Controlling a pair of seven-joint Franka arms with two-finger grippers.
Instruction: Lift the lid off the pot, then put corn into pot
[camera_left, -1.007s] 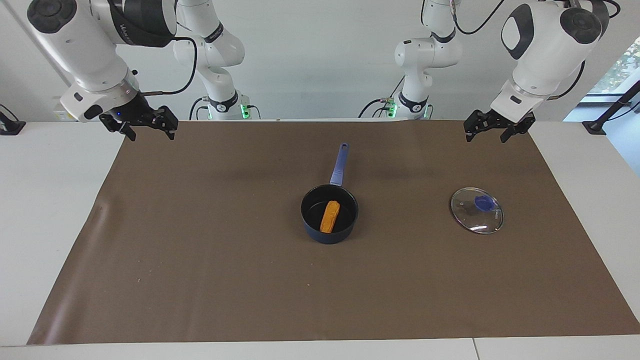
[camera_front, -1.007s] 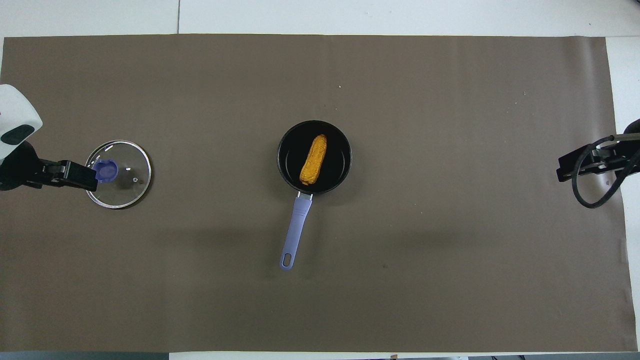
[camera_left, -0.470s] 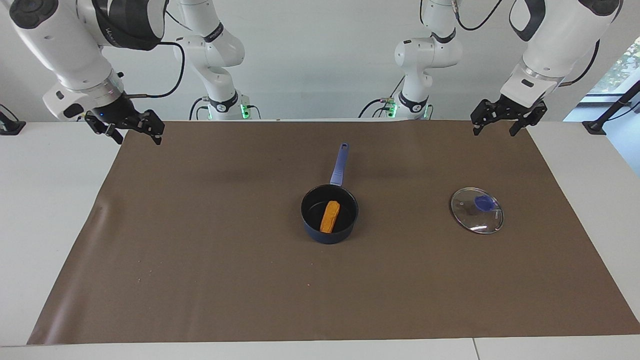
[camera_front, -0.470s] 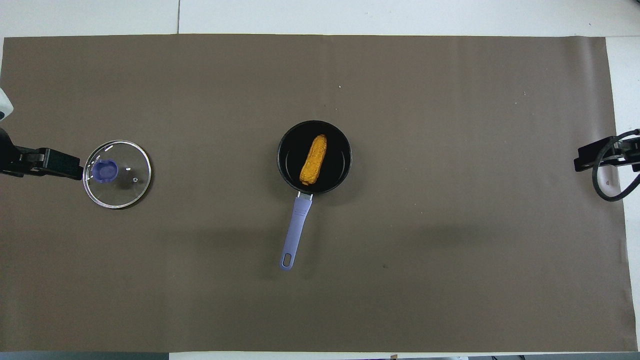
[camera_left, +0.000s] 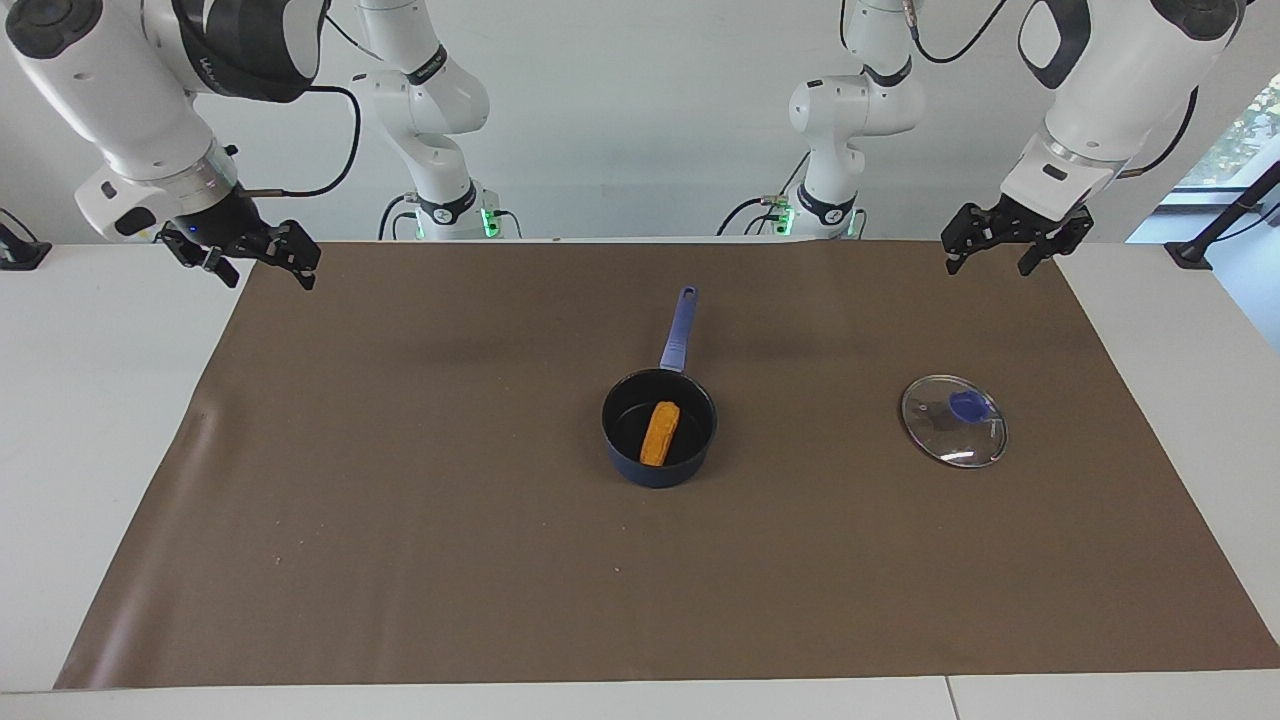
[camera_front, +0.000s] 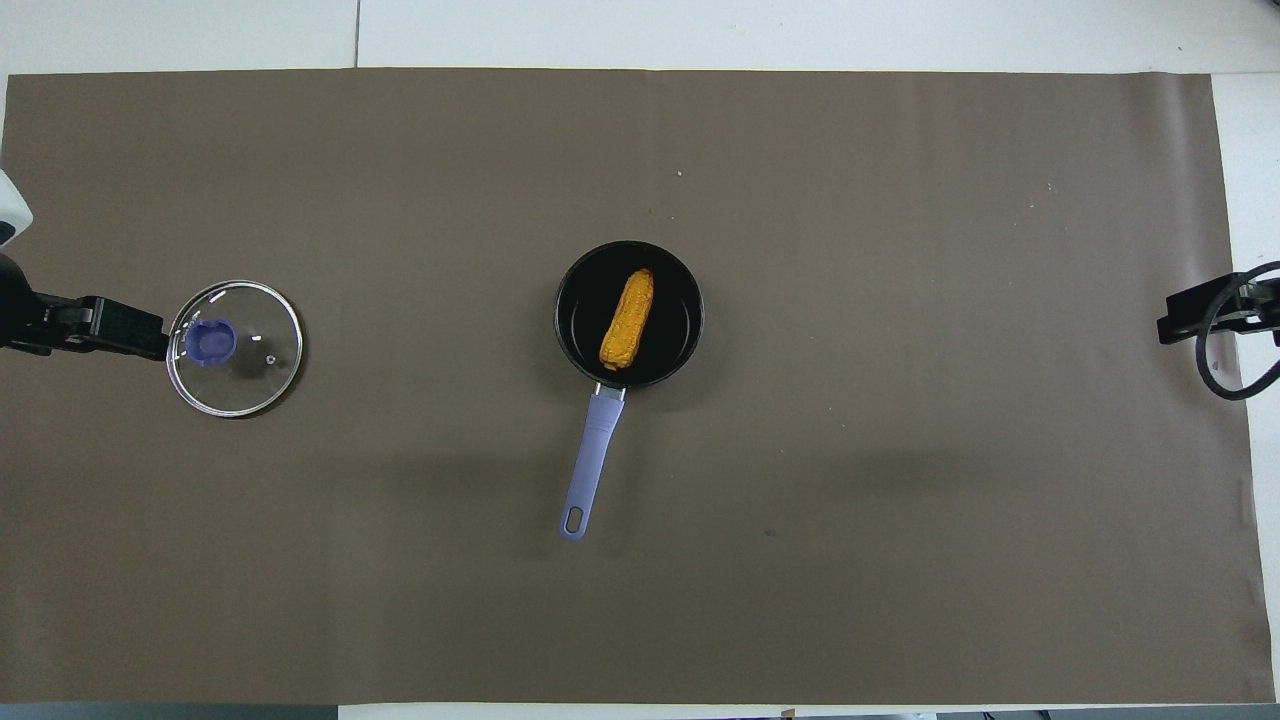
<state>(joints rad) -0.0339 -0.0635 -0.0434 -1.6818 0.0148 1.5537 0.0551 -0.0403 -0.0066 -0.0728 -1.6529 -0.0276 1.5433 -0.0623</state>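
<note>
Brown paper sheet (camera_left: 400, 520) covers most of the white worktop (camera_left: 90, 400); everything I am tracking sits on it.

Pot: small dark navy-blue saucepan (camera_left: 659, 466) (camera_front: 566, 330), black inside, upright near the middle of the sheet. Its long lighter blue handle (camera_left: 677, 330) (camera_front: 590, 460) points toward the robots.

Corn: small orange-yellow bumpy cob (camera_left: 659, 432) (camera_front: 627, 320), lying inside the pot on its floor, roughly in line with the handle.

Lid: round clear glass disc with a metal rim and blue knob (camera_left: 954, 420) (camera_front: 235, 347), flat on the sheet, knob up, well apart from the pot toward the left arm's end of the worktop. I see nothing touching it.

Left tool (camera_left: 1003, 248) (camera_front: 100, 327): raised over the sheet's edge at the left arm's end, about midway along it. Fingers spread apart, nothing between them. From overhead its tip reads as just beside the lid's rim, but the facing view shows it up in the air, clear of the lid.

Right tool (camera_left: 258, 262) (camera_front: 1200, 315): raised over the sheet's edge at the right arm's end. Fingers apart, empty as well.
</note>
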